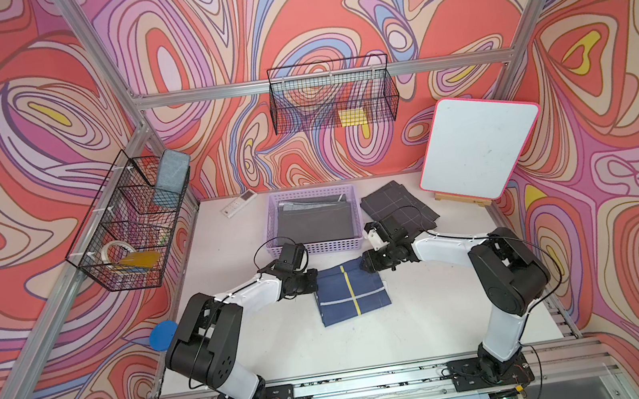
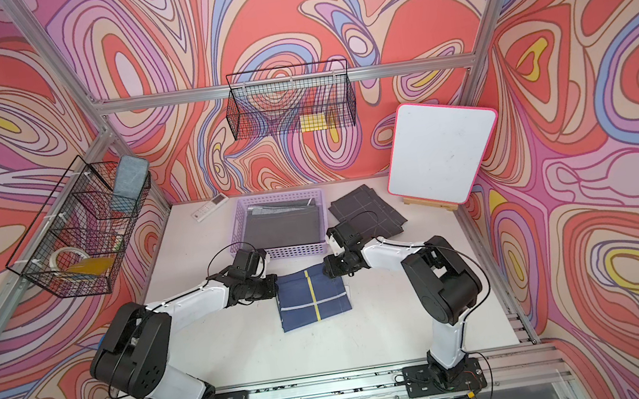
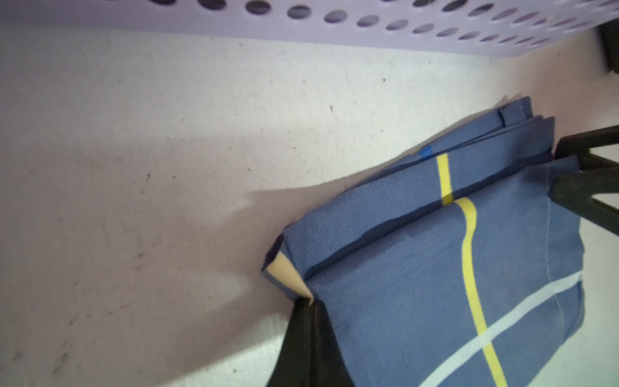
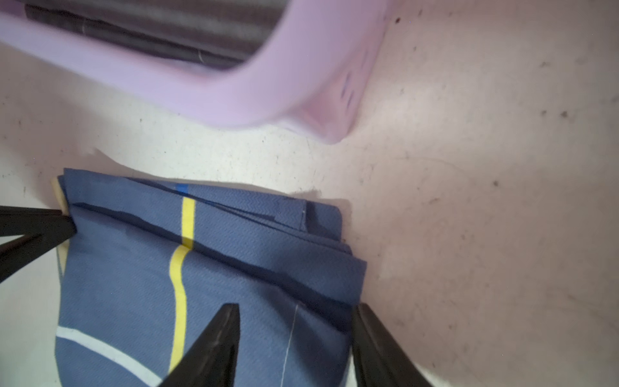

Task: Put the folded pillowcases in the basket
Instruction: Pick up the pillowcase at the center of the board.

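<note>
A folded blue pillowcase [image 1: 351, 297] [image 2: 314, 299] with yellow and white stripes lies flat on the white table, just in front of the lilac perforated basket [image 1: 315, 247] [image 2: 287, 251]. My left gripper [image 1: 314, 283] [image 3: 306, 301] is shut on its far left corner. My right gripper [image 1: 363, 265] [image 4: 296, 306] straddles the far right corner. Its jaws stand apart, one fingertip over the cloth [image 4: 201, 284] and one at its edge. The basket wall [image 3: 301, 30] and the basket's rim [image 4: 251, 90] are close behind the cloth [image 3: 435, 268].
A folded grey cloth [image 1: 314, 222] lies in the basket. A dark checked cloth [image 1: 398, 207] lies to its right, near a whiteboard on an easel [image 1: 478, 146]. A remote [image 1: 238, 205] sits at the back. Black wire baskets [image 1: 331, 94] [image 1: 132, 225] hang on the walls.
</note>
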{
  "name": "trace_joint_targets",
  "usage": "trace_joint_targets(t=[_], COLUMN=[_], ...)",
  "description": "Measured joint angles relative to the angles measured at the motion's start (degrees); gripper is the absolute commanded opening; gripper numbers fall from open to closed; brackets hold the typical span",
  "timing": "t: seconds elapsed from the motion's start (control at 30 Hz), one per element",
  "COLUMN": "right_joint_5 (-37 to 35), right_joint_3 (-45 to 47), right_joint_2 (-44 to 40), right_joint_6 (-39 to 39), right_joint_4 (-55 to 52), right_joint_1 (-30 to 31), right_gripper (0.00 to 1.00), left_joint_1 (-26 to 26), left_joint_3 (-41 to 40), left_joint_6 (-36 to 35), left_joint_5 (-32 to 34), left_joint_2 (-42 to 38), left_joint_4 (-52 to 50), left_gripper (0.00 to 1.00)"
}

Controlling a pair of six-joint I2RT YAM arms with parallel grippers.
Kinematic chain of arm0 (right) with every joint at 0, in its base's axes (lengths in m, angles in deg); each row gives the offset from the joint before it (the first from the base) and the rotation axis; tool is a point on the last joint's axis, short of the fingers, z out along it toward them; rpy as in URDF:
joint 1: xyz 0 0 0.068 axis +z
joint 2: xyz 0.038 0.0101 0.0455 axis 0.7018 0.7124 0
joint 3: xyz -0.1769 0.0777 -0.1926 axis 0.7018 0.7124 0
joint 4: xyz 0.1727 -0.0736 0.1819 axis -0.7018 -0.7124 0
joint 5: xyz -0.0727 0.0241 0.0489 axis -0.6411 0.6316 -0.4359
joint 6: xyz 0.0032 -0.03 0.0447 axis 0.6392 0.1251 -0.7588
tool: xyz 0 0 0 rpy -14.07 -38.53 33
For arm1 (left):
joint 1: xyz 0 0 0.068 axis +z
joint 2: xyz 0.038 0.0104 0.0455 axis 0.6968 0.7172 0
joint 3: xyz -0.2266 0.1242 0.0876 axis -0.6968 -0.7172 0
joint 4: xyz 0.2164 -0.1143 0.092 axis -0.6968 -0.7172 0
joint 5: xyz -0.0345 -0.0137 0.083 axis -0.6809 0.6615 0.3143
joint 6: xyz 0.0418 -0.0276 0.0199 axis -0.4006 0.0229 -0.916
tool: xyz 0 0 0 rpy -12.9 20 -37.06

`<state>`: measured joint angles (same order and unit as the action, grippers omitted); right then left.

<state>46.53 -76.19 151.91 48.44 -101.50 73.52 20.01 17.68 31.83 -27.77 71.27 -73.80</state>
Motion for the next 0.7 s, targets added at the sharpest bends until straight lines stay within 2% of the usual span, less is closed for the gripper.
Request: trace_joint_targets(t=[0.23,0.4,0.53,0.7], right_joint_5=[-1.29,-1.62,-0.09,1.51], right_joint_3=[-0.17,-0.20,-0.57,-0.79], right_joint_2=[0.57,0.57,1.27,1.86], right_joint_6=[-0.04,0.00,0.28,0.04], right_joint_4=[-0.35,-0.39,-0.50,-0.15], right_joint_1=[-0.02,-0.02,-0.07,-0.11], right_gripper=[0.56,0.50,0.35,0.23], left_joint_1=[0.92,1.01,1.01,1.03], left_joint_3=[0.00,0.02,0.28,0.35], left_joint_6=[-0.52,-0.72,-0.81,-0.92], left_joint_5=[-0.63,-1.03,-1.31,-1.46], left_joint_2=[0.20,1.22,1.97,2.03], left_joint_4=[-0.35,-0.35,-0.33,-0.31], left_gripper=[0.00,0.00,0.00,0.00])
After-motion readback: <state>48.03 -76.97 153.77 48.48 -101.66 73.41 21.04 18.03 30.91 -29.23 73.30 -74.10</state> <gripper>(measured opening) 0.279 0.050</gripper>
